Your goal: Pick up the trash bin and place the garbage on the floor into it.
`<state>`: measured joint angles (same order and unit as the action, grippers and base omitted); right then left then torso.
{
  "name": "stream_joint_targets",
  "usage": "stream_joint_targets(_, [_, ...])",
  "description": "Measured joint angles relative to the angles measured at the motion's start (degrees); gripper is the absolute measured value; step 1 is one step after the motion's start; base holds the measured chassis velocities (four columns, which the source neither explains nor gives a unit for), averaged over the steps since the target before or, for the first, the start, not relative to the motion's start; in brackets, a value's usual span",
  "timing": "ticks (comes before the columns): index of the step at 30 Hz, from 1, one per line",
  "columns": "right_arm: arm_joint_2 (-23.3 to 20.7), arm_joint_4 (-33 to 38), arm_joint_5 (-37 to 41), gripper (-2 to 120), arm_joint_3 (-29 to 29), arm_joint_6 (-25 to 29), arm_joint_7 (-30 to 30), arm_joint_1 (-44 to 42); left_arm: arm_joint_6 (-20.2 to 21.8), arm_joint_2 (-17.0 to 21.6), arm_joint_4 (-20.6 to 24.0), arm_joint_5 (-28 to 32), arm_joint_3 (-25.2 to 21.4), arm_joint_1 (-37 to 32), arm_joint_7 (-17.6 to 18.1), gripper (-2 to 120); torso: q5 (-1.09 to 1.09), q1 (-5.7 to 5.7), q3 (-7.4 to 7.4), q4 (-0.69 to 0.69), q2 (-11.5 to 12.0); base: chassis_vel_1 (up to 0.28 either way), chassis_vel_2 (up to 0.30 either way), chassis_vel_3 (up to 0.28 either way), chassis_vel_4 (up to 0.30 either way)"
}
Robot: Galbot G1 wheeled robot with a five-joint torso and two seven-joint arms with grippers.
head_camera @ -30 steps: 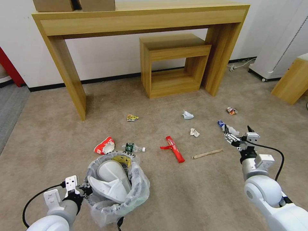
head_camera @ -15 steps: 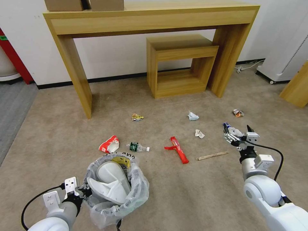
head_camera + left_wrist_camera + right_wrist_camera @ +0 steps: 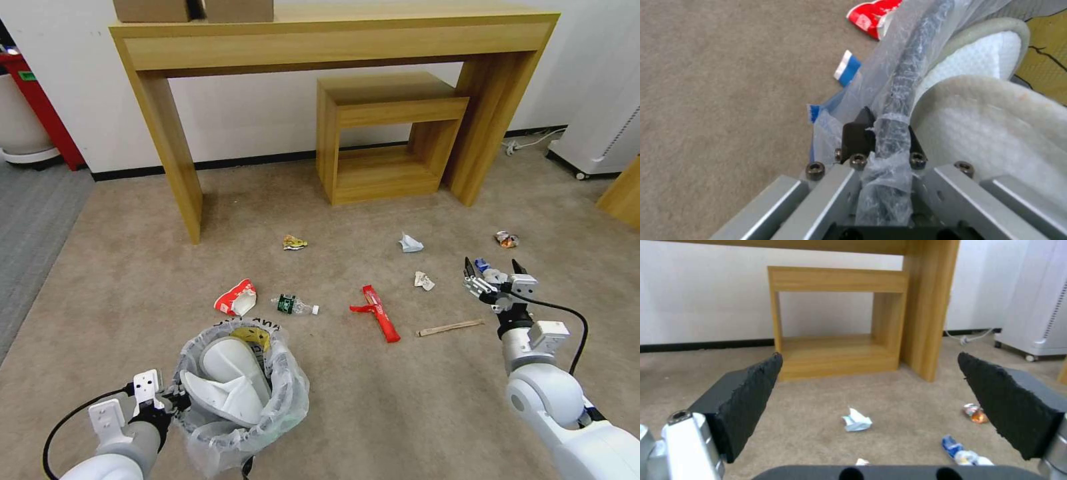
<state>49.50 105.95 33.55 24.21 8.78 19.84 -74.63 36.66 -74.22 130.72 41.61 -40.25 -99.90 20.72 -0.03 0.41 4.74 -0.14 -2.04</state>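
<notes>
The trash bin (image 3: 267, 407), lined with a crinkly clear bag, hangs low at my left with two white slippers (image 3: 230, 380) inside. My left gripper (image 3: 172, 399) is shut on its rim (image 3: 893, 110). Garbage lies on the carpet: a red-white cup (image 3: 236, 297), a green-label bottle (image 3: 293, 305), a red wrapper (image 3: 377, 313), a wooden stick (image 3: 450, 327), crumpled papers (image 3: 423, 281), a crushed can (image 3: 506, 239) and a yellow scrap (image 3: 294, 242). My right gripper (image 3: 492, 270) is open above the floor, just short of a blue-white wrapper (image 3: 962, 451).
A tall wooden console table (image 3: 333, 40) stands against the wall with a small wooden side table (image 3: 387, 133) under it. A red bin (image 3: 40, 107) is at the far left and a white wheeled unit (image 3: 600, 140) at the far right. Grey carpet (image 3: 33, 213) borders the left.
The whole head view has shifted, so the camera has moved leftward. Both grippers keep their poses; the left still holds the bin, and the right stays open.
</notes>
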Motion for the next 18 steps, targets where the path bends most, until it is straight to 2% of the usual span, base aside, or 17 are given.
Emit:
stream_joint_targets(6, [-0.02,-0.19,-0.02,100,-0.09,0.10,-0.30,0.16,-0.02,-0.03,-0.05,-0.28,-0.13,0.01,-0.12,1,0.00,0.00,0.01,0.00,0.00,0.000,0.000,0.000,0.000])
stream_joint_targets(18, [0.12,-0.58,-0.05,99,-0.37,0.20,-0.49,0.60,-0.05,0.12,-0.31,-0.28,-0.29,0.23,-0.14,1,0.00,0.00,0.00,0.00,0.00,0.057,0.063,0.051,0.054])
